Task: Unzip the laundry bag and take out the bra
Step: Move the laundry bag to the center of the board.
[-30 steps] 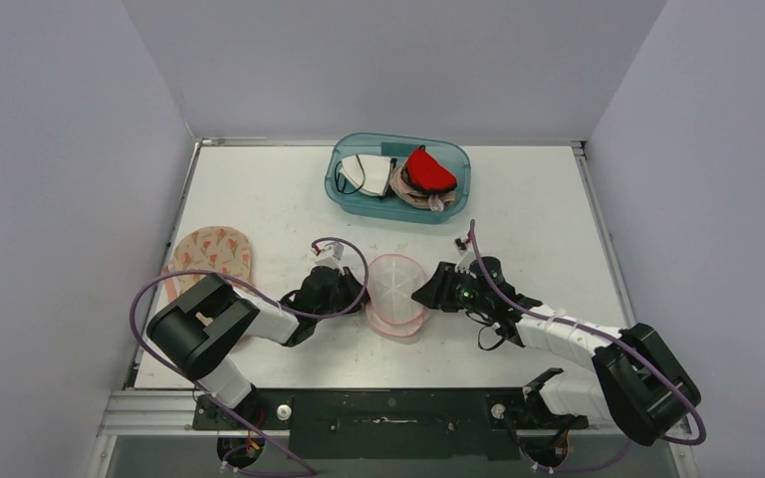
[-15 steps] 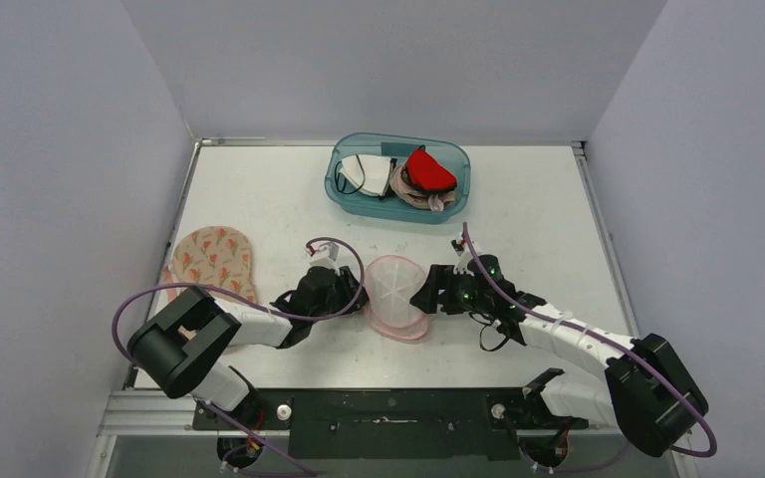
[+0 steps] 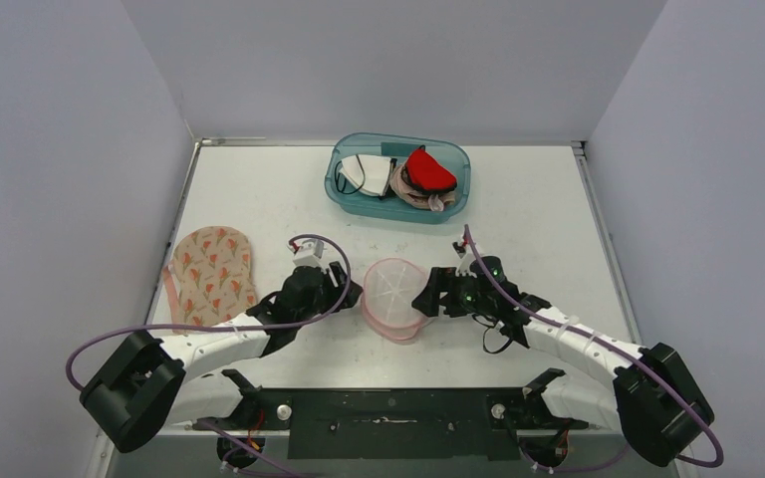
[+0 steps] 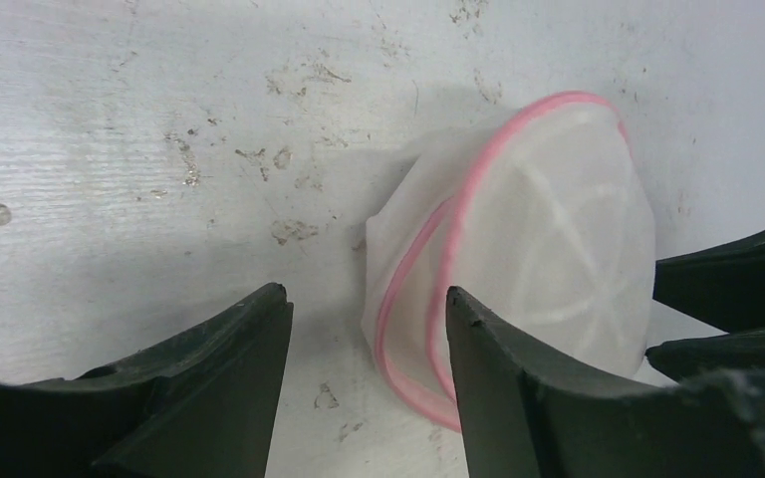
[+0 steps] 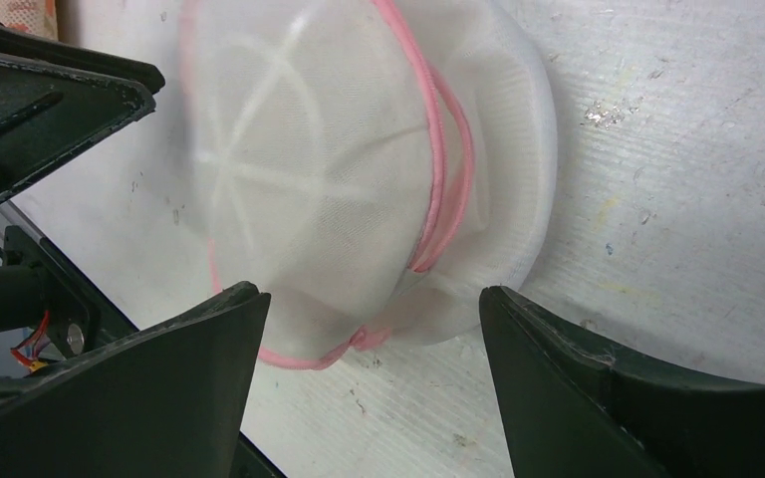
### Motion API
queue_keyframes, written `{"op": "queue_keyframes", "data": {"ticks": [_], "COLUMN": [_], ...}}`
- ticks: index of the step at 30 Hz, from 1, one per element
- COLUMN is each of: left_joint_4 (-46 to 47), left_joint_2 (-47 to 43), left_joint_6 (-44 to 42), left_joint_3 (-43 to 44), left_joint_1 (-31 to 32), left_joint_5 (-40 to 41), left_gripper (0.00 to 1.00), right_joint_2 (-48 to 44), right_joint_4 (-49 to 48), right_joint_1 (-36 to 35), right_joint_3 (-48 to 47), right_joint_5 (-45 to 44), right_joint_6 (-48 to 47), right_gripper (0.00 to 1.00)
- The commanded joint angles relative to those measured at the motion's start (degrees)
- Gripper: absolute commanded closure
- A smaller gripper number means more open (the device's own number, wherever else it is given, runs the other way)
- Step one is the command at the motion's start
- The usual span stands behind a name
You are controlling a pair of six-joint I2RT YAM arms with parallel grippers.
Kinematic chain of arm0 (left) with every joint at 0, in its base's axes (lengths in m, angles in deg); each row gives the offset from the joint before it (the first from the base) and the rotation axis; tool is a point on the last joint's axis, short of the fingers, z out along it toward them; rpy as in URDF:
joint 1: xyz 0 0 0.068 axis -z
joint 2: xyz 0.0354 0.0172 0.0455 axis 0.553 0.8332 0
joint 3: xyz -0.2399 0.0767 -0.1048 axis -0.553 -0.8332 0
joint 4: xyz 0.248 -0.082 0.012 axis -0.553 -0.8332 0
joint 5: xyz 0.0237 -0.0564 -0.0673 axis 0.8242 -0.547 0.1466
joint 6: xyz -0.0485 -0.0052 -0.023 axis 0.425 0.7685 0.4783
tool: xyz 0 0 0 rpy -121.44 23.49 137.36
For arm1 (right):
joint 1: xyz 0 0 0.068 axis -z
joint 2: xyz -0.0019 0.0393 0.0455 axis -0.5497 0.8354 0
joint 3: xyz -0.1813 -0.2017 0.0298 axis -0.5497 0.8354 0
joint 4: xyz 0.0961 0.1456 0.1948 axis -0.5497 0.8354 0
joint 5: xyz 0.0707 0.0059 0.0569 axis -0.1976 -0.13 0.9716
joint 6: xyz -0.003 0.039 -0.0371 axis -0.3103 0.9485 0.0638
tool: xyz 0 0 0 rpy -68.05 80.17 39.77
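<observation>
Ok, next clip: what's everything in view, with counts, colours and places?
laundry bag: 1, white mesh, pink trim, table centre
bin: 1, teal, far middle of table
garments: several, white, red, beige, inside the bin
floral garment: 1, peach, table's left side
table: 1, white, scuffed
arms: 2, black and white, purple cables, near edge
left hand: 1, black, open, left of bag
right hand: 1, black, open, right of bag

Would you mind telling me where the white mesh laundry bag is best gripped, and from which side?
Probably the pink-trimmed rim of the laundry bag, approached low from the left gripper's side. The dome is smooth and rounded, whereas the rim there forms a thin double edge lying near the table, which open jaws could pinch.
</observation>
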Motion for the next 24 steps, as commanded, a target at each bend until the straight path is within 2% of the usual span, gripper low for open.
{"op": "queue_keyframes", "data": {"ticks": [1,8,13,19,24], "left_joint_4": [-6.5,-11.0,-5.7,9.8,15.1], "left_joint_2": [-2.8,-5.3,-8.8,-5.4,2.0], "left_joint_6": [-2.5,-2.7,-2.7,2.6,3.1], "left_joint_3": [2.5,4.2,5.0,7.7,7.4], "left_joint_1": [-0.3,-0.5,-0.5,1.2,2.6], "left_joint_5": [3.4,5.7,-0.7,-14.7,-16.1], "left_gripper": [0.44,0.43,0.43,0.51,0.59], "right_joint_2": [-3.1,-5.6,-7.8,-6.9,-0.6], "right_joint_4": [0.1,5.0,1.6,-11.2,-21.2], "right_joint_1": [-0.3,-0.4,-0.3,-0.2,-0.3], "right_joint_3": [-2.6,-3.8,-3.0,-2.6,-2.2], "right_joint_5": [0.2,-1.4,-1.3,4.0,7.5], "right_joint_6": [-1.0,-2.4,-0.2,6.4,10.5], "right_gripper": [0.20,0.19,0.22,0.53,0.65]}}
